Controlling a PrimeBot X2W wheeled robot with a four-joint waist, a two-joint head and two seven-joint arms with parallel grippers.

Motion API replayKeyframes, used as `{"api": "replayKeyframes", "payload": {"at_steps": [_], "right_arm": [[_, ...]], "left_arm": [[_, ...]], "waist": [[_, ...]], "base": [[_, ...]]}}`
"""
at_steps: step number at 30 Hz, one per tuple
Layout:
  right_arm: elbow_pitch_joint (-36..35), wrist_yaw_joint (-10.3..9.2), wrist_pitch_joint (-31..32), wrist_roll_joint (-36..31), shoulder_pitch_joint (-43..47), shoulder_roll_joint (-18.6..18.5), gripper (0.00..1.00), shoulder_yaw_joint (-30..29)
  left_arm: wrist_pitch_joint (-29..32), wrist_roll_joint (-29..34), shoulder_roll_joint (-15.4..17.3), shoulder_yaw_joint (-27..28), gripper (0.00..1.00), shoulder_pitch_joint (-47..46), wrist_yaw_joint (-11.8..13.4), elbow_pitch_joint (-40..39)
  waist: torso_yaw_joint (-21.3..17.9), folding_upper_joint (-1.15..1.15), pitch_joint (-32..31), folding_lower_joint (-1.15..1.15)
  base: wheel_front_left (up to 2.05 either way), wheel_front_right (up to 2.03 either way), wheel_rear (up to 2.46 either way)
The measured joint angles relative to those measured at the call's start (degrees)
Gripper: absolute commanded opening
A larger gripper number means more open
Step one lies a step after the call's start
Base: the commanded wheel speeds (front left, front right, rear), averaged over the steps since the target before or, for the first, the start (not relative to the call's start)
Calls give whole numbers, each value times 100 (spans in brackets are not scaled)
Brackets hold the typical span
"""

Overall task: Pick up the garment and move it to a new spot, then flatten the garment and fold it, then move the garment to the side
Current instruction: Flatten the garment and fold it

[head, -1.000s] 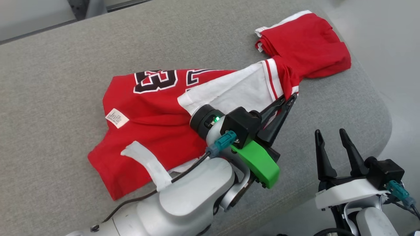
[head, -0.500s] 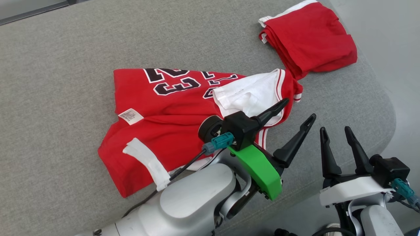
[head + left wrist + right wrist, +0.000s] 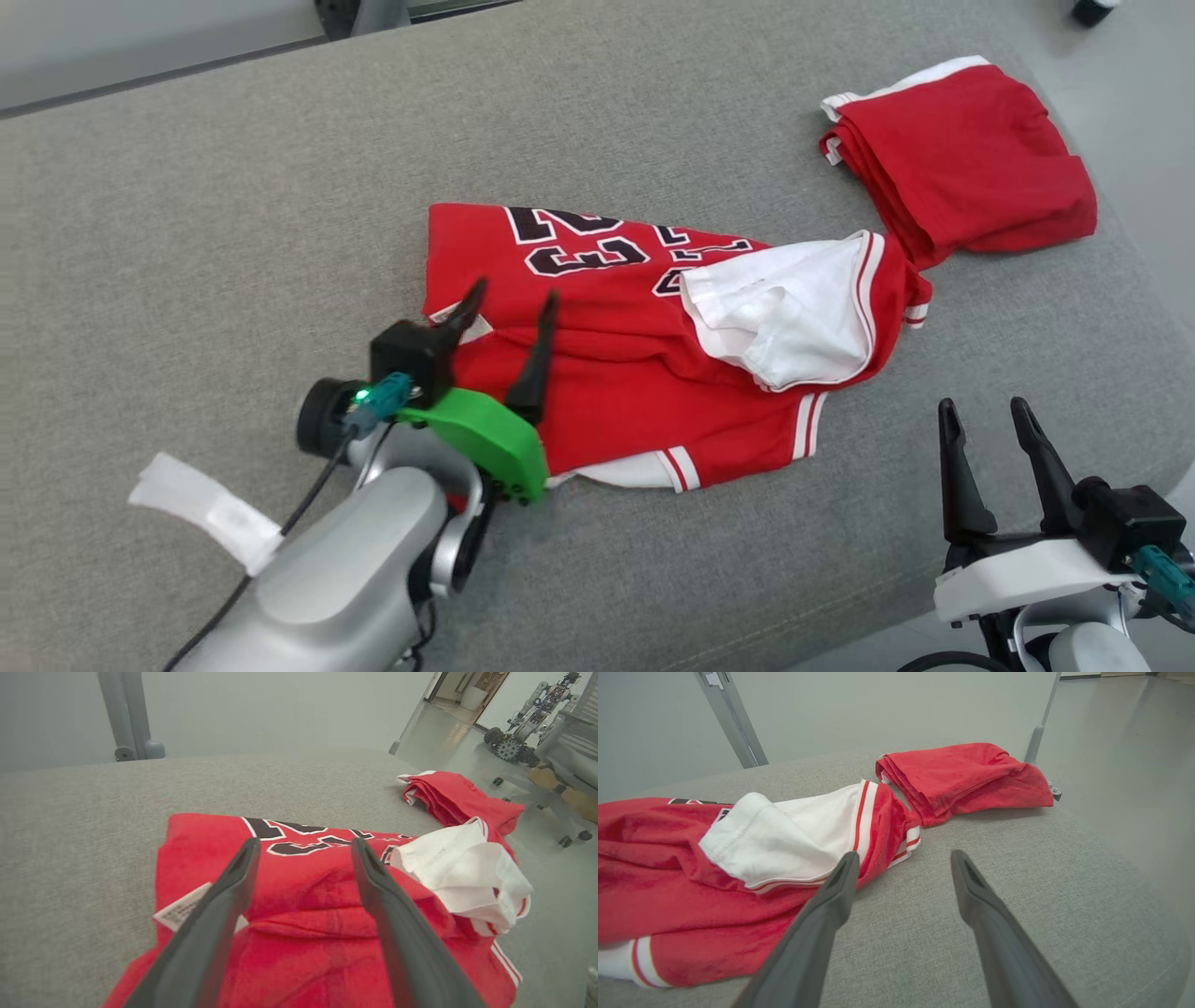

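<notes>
Red knit jersey (image 3: 616,373) with black-and-white numerals and striped white trim, rumpled and unfolded about the middle of the grey woven surface (image 3: 233,187). One part turned over toward the right edge, white inner face (image 3: 794,317) uppermost. Rightmost corner touching or just beside a folded red garment (image 3: 971,168) at the far right corner; which of the two, impossible to tell.

Left gripper (image 3: 514,291) above the jersey's left margin, fingers spread wide and empty, white care label (image 3: 182,910) just beside one finger. Right gripper (image 3: 982,405) at the near right edge, fingers likewise spread wide and empty, apart from the cloth.

Judged stage: jersey set down at its spot, flattening and folding not yet done.

Likely faults from here:
- Pinching through several bunched layers at the left margin, so lifting a wad instead of a single edge and deepening the creases.
- Pulling from one side only, with the turned-over white part carried along and trapped inside the fold.
- Dragging the cloth rightward, catching the folded red garment and upsetting that stack or pushing it off the corner.
- Closing on the label alone, a weak hold apt to slip.
</notes>
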Motion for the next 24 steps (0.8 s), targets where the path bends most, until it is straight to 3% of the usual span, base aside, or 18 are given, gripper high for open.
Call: {"api": "replayKeyframes", "payload": {"at_steps": [4, 10, 17, 24], "right_arm": [[-2, 0, 0, -40, 52, 2, 100, -5], [7, 0, 0, -76, 99, 1, 100, -34], [16, 0, 0, -85, 119, 1, 100, -60], [30, 0, 0, -98, 131, 1, 100, -40]], "left_arm": [[200, -36, 519, 78, 100, 260, 123, 27], [633, -162, 899, -15, 100, 480, 136, -318], [938, -276, 1094, -177, 100, 775, 213, -959], [989, -325, 1211, -124, 100, 894, 374, -1010]], "waist": [[190, 0, -95, 0], [430, 0, -199, 0], [560, 0, -265, 0], [588, 0, -240, 0]], "base": [[0, 0, 0], [0, 0, 0], [0, 0, 0], [0, 0, 0]]}}
